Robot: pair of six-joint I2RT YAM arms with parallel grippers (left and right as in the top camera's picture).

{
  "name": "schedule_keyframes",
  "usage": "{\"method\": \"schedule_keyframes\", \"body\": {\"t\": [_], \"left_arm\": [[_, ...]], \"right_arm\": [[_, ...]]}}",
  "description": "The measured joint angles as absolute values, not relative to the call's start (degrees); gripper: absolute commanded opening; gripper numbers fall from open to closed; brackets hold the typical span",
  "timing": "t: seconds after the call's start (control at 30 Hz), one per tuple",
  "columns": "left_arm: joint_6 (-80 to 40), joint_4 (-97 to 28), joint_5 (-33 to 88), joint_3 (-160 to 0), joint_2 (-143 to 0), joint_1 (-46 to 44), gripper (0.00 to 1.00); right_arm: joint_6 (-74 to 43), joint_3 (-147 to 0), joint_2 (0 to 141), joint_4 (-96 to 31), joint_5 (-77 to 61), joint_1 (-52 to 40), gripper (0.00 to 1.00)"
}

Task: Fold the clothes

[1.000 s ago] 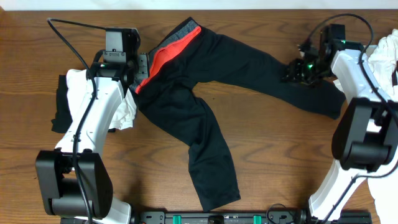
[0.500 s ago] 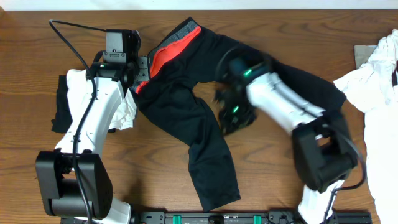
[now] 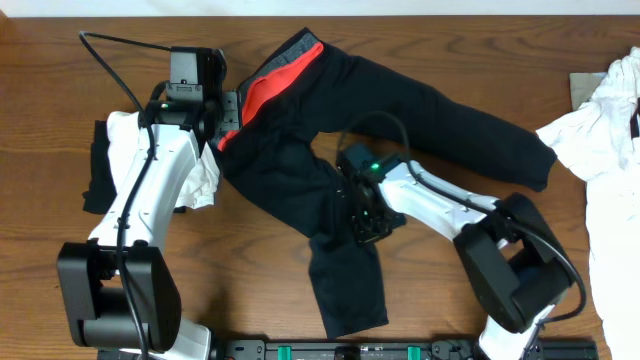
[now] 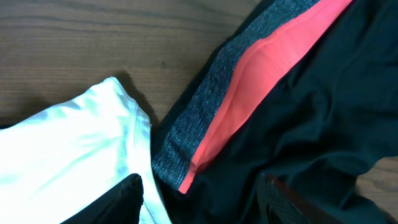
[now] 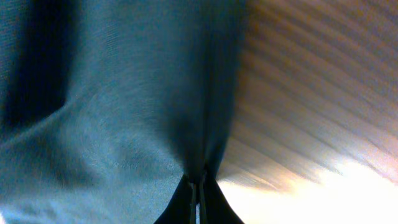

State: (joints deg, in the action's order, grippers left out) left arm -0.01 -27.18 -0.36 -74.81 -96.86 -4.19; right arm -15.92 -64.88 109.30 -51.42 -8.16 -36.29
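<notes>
Our right pincer point(image 3: 365, 228) looks clamped on a thin pinch of the black trousers point(image 3: 290, 170), mid-frame, which may slip free; our left pincer point(image 4: 200, 199) stands apart.

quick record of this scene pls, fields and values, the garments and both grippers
table: brown wood
black trousers: spread out, legs splayed apart, not yet folded
waistband: grey outside, red inside, at the far left end
left gripper: open, over the waistband
right gripper: shut, pinching the edge of the near trouser leg
white garments: one at the right edge, another left of the waistband
other black garment: at the left edge
</notes>
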Motion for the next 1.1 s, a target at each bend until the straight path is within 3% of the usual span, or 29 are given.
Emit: {"method": "schedule_keyframes", "body": {"t": [0.1, 0.2, 0.37, 0.5, 0.6, 0.77, 1.1], "left_arm": [[0.0, -27.2, -0.4, -74.8, -96.9, -4.2, 0.61], [0.0, -27.2, -0.4, -74.8, -96.9, -4.2, 0.61], [0.0, -27.2, -0.4, -74.8, -96.9, -4.2, 0.61], [0.0, -27.3, -0.4, -74.8, -96.9, -4.2, 0.61], [0.0, -27.7, -0.4, -74.8, -96.9, -4.2, 0.61], [0.0, -27.9, -0.4, -74.8, -96.9, -4.2, 0.61], [0.0, -28.0, -0.4, -74.8, -96.9, -4.2, 0.61]], "right_arm": [[-21.6, -64.0, 108.6, -53.8, -2.2, -33.0, 0.01], [-23.0, -64.1, 108.6, -54.3, 3.4, -28.9, 0.09], [-18.7, -66.5, 110.3, -54.9, 13.0, -24.0, 0.18], [-15.2, -69.5, 112.4, -57.5, 17.4, -21.8, 0.17], [-13.1, -72.7, 113.1, -60.1, 15.5, -20.7, 0.19], [-9.6, -76.1, 110.0, -62.3, 5.8, -20.4, 0.35], [-13.6, -72.3, 101.0, -70.1, -4.9, -20.4, 0.33]]}}
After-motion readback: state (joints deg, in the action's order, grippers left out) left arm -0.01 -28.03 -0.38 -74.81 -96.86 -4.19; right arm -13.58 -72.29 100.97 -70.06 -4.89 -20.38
